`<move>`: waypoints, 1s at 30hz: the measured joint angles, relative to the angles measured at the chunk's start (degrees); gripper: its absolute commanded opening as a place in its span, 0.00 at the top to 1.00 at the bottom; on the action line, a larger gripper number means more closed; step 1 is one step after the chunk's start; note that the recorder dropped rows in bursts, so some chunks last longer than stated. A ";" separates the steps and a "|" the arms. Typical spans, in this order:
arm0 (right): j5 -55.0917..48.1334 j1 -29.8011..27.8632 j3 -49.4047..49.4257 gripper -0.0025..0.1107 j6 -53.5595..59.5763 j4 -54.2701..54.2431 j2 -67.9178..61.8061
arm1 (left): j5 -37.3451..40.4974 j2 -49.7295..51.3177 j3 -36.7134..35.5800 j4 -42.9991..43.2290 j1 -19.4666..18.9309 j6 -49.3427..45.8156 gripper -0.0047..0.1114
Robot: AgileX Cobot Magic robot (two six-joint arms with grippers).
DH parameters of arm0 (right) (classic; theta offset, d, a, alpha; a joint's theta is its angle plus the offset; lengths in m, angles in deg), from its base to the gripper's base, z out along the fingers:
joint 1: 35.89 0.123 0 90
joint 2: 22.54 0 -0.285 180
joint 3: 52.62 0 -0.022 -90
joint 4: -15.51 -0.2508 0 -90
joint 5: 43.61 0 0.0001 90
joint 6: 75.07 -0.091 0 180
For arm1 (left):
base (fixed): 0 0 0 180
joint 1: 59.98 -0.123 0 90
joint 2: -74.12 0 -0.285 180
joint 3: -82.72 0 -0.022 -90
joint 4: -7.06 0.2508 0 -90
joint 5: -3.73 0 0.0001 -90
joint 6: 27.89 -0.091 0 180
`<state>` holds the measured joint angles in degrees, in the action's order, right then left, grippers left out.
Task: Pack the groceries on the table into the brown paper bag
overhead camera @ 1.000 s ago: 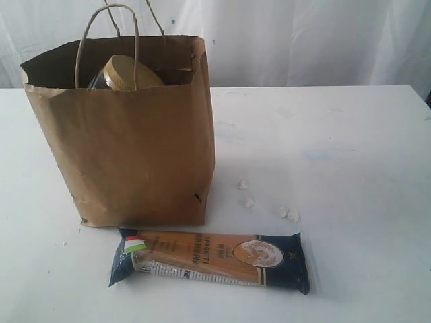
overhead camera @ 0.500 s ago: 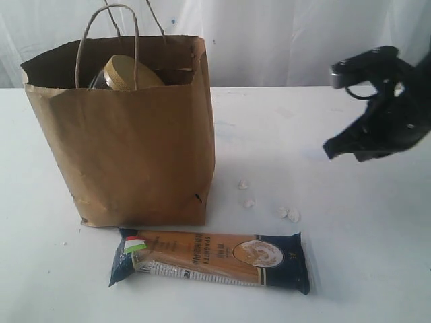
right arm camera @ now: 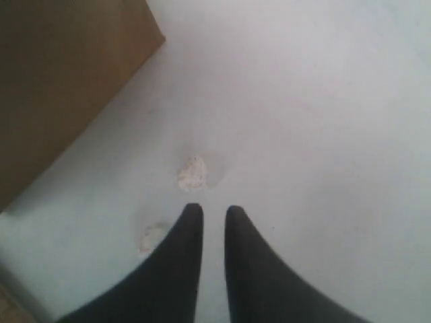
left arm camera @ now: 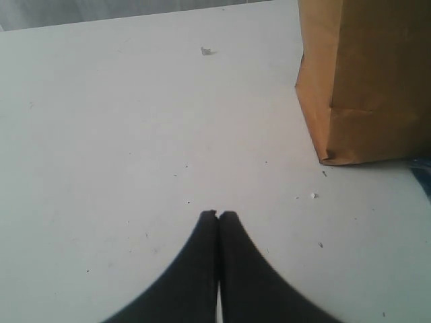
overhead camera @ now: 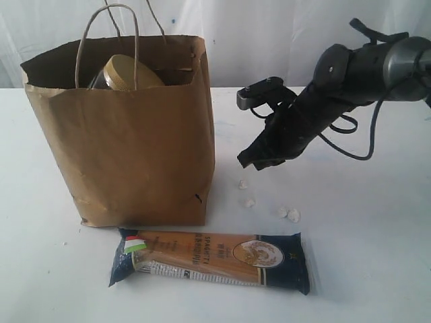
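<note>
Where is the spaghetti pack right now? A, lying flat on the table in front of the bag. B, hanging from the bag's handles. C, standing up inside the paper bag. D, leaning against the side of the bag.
A: the spaghetti pack lies flat on the table just in front of the paper bag, fully outside it.
</note>
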<state>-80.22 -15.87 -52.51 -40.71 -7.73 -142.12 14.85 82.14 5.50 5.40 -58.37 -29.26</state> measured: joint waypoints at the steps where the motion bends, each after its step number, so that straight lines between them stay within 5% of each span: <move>1: 0.68 0.00 0.00 0.73 0.46 -0.48 -0.26 | 0.00 0.00 0.00 0.00 0.00 0.00 0.96; 5: 2.27 0.00 -0.25 0.65 1.60 -2.36 -1.44 | 0.00 0.00 0.00 0.00 0.00 0.00 0.96; 30: 7.05 4.51 -0.25 0.66 5.75 -3.57 -7.64 | 0.00 0.00 0.00 0.00 0.00 0.00 0.96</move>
<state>-73.17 -11.36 -52.76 -34.96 -11.30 -149.76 14.85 82.14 5.50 5.40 -58.37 -29.26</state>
